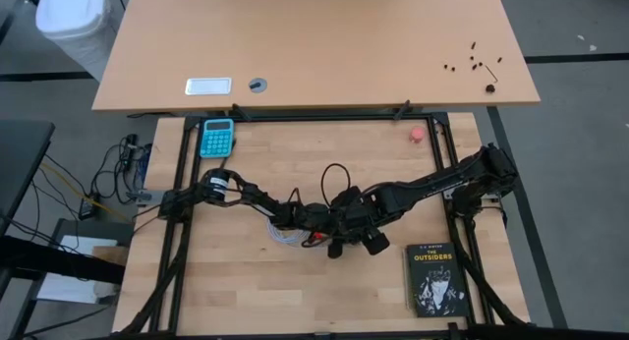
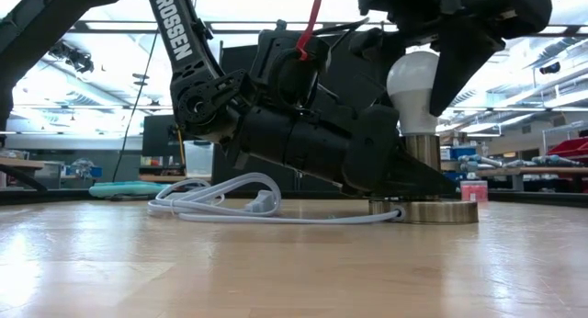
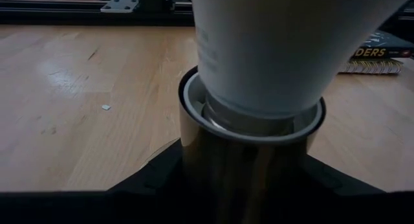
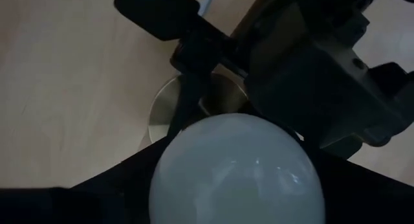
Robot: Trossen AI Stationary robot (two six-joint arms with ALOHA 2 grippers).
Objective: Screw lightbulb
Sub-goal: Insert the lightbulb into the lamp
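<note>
- The bulb (image 2: 415, 79) stood upright in the socket (image 2: 424, 154), near the middle of the worktop (image 1: 295, 291).
- The socket rose from a round metal base (image 2: 439, 211) that lay flat on the wood.
- The left end effector (image 2: 390, 176) was low by the wood and pinched the socket from both sides.
- In the left wrist view the bulb's (image 3: 272, 49) narrow end sat inside the socket's (image 3: 249, 153) white ring.
- The right end effector (image 1: 356, 234) came down from above, with its fingers (image 2: 464, 65) on either side of the bulb's round top.
- In the right wrist view the bulb (image 4: 236, 169) filled the gap between the dark fingers, but I cannot tell if they squeezed it.
- A white cord (image 2: 220, 200) lay in loops on the wood, just beside the base.
- A black book (image 1: 433, 278) lay flat near the right front corner.
- A blue calculator (image 1: 217, 137) lay at the back left.
- A small pink thing (image 1: 417, 134) sat at the back right, well apart from the arms.
</note>
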